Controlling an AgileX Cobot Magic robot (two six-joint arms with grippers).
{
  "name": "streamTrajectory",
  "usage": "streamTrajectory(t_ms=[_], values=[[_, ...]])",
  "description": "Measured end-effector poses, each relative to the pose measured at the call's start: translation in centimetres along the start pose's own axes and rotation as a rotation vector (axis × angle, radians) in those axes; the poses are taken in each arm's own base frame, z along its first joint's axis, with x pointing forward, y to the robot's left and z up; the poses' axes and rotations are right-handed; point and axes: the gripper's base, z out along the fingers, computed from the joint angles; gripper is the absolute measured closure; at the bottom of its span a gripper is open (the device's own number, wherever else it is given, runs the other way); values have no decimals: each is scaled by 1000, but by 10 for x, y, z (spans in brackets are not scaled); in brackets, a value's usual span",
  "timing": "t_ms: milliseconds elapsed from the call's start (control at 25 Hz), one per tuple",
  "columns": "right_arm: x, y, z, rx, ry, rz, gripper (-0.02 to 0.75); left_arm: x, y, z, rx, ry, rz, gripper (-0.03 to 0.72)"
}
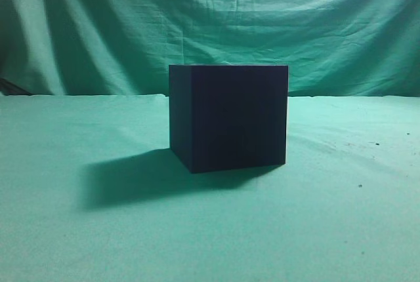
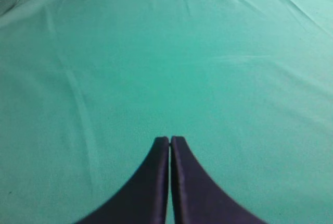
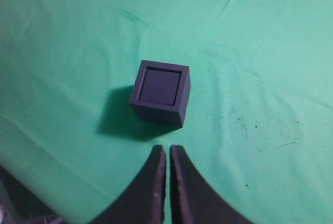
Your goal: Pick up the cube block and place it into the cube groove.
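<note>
The cube groove [image 1: 228, 117] is a large near-black box standing mid-table on the green cloth. In the right wrist view it [image 3: 179, 104] shows from above, with a raised rim around a square recess. A flat purple square [image 3: 160, 87] fills that recess. I cannot tell whether this is the cube block's top or the recess floor. No separate cube block shows in any view. My right gripper [image 3: 167, 150] is shut and empty, high above the cloth just in front of the box. My left gripper [image 2: 169, 140] is shut and empty over bare cloth.
Green cloth [image 1: 341, 216] covers the table and hangs as a backdrop [image 1: 210, 20]. In the right wrist view the table's edge [image 3: 31, 182] runs along the lower left. Small dark specks [image 3: 237, 120] mark the cloth right of the box.
</note>
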Motion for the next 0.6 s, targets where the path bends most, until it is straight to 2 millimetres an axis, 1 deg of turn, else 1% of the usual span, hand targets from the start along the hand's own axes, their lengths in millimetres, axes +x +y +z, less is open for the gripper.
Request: streamTrajectory(t_ms=[40,160,320,440,600], values=[[12,-2,-5,-13,-36,2,738,0,0,0,0,0,0,688],[47,-8,-11,-43,-117,4,738,0,0,0,0,0,0,688],[87,-13,-26,-91,-182,19,738,0,0,0,0,0,0,688],[104,-16,-38,-103,-227,12,738,0,0,0,0,0,0,688],[113,-18,-48,-104,-300,-55,738,0,0,0,0,0,0,688]])
